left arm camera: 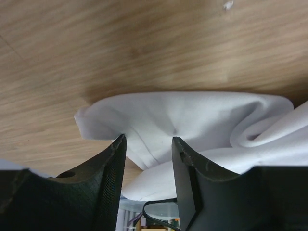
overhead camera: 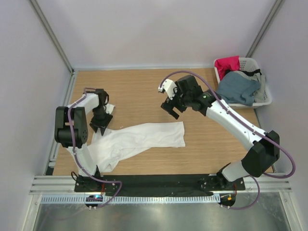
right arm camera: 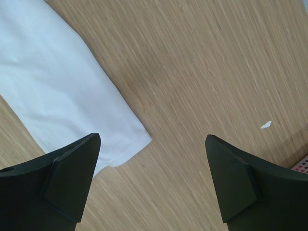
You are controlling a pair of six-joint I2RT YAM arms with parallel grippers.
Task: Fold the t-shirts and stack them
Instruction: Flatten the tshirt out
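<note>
A white t-shirt point(overhead camera: 144, 137) lies bunched in a long strip across the wooden table, running from the left arm toward the middle. My left gripper point(overhead camera: 101, 126) is down at the shirt's upper left end. In the left wrist view its jaws point(left arm camera: 148, 139) stand partly apart, with a fold of the white t-shirt point(left arm camera: 192, 115) between them. My right gripper point(overhead camera: 172, 109) hovers wide open high above the table near the shirt's right end. In the right wrist view point(right arm camera: 151, 139) the hem corner of the white t-shirt point(right arm camera: 53, 82) lies by the left finger, with bare wood between the jaws.
A white slotted basket point(overhead camera: 267, 96) stands at the back right, holding a slate blue t-shirt point(overhead camera: 238, 87) and a red-pink t-shirt point(overhead camera: 226, 65). A small white scrap point(right arm camera: 266, 124) lies on the wood. Grey walls enclose the table.
</note>
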